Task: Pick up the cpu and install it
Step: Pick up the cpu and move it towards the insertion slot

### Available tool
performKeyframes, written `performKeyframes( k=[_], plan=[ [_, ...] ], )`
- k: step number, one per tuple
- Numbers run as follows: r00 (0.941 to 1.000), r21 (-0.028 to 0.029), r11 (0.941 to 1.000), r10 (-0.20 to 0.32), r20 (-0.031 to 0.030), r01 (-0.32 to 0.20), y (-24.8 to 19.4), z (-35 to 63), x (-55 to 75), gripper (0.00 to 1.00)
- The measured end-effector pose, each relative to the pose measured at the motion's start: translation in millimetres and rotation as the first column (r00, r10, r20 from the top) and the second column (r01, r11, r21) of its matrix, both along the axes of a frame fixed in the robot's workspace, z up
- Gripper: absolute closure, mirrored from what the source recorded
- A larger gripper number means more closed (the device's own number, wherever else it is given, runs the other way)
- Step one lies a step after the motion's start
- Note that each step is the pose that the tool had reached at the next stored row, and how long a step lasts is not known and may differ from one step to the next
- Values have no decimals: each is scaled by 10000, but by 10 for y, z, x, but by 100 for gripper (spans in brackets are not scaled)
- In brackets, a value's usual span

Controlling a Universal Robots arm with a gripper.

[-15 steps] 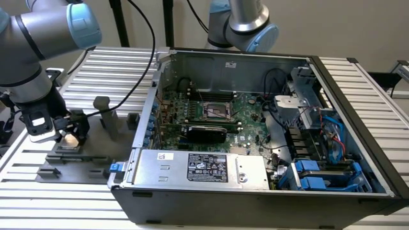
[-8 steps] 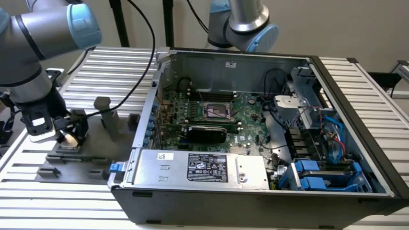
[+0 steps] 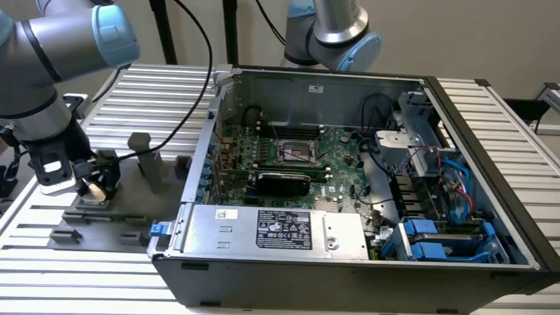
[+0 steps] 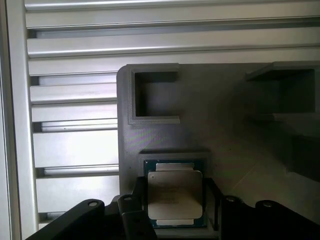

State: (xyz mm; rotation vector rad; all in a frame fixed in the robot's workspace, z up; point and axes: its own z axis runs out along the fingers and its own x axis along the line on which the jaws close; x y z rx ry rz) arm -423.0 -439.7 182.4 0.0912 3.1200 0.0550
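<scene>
While the gripper (image 3: 94,190) hangs at the computer case's (image 3: 350,281) nine o'clock, the cpu (image 4: 175,192) lies directly beneath. Whether it grips, I cannot tell.

One cpu (image 4: 175,194), one computer case (image 3: 350,279) (open), one grey fixture plate (image 4: 230,145), two robot arms (image 3: 48,72).

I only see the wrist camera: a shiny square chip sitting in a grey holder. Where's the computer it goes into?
Observer: An open computer case sits beside the grey fixture, toward the exterior view's right.
Operator: Where does the chip go?
Observer: A square metal-framed socket lies on the green motherboard inside.
Operator: Anything in the way?
Observer: A tall grey post stands on the fixture between the gripper and the case.
</scene>
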Motion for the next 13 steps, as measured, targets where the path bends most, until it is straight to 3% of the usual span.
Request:
performKeyframes(
  k=[3,5,11,13],
  plan=[
    [10000,-10,10000,0,1,0,1,0,0,44],
    [10000,-22,10000,0,0,0,2,0,0,31],
    [10000,-63,10000,0,0,0,3,2,0,31],
    [10000,-76,10000,0,0,0,4,4,0,40]
  ],
)
